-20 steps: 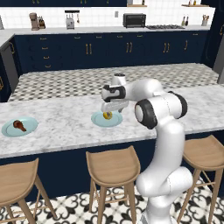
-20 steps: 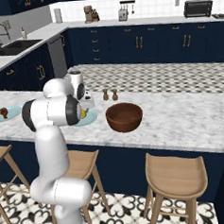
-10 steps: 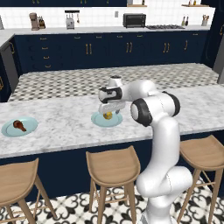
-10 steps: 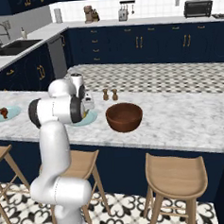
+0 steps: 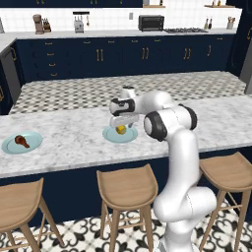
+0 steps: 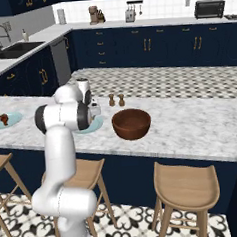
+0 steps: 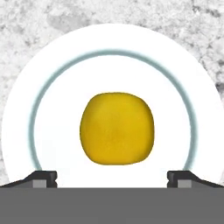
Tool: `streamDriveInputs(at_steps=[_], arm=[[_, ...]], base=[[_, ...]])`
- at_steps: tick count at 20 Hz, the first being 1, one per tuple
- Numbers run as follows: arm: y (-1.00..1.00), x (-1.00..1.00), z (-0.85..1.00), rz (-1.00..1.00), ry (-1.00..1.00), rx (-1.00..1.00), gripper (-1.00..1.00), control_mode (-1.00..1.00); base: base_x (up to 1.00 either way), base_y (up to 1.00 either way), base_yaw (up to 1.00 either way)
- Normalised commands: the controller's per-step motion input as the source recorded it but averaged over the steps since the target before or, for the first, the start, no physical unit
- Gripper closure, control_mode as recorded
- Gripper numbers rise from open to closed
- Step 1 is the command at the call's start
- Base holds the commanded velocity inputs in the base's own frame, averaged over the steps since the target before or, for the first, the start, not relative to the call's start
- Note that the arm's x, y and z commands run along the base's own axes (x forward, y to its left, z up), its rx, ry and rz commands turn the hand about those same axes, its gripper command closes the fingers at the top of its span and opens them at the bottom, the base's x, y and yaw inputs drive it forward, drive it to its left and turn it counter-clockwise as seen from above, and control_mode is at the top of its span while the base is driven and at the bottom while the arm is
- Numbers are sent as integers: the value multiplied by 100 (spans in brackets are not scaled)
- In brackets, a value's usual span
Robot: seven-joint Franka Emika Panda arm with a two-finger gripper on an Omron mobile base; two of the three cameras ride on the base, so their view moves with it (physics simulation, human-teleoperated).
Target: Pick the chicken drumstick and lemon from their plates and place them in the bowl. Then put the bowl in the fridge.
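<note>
While the pincer (image 5: 121, 124) hangs wide open over the lemon (image 7: 117, 128) on its plate (image 7: 26, 100), you must descend and close; pickup not yet done.

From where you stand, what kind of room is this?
A home kitchen, by the look of it. A marble counter with wooden stools runs across the front, navy cabinets line the back wall, and a toaster oven and a sink sit on the far worktops.
</note>
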Motion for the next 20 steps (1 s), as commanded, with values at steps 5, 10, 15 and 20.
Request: streamDriveInputs(at_steps=[5,10,15,20], arm=[[12,37,-12,0,3,-1,-100,-100],[0,21,-19,0,0,0,-100,-100],[0,0,-30,0,0,0,-100,-100],[-1,-2,-5,0,0,0,100,-100]], base=[[0,0,0],[0,0,0],[0,0,0],[0,0,0]])
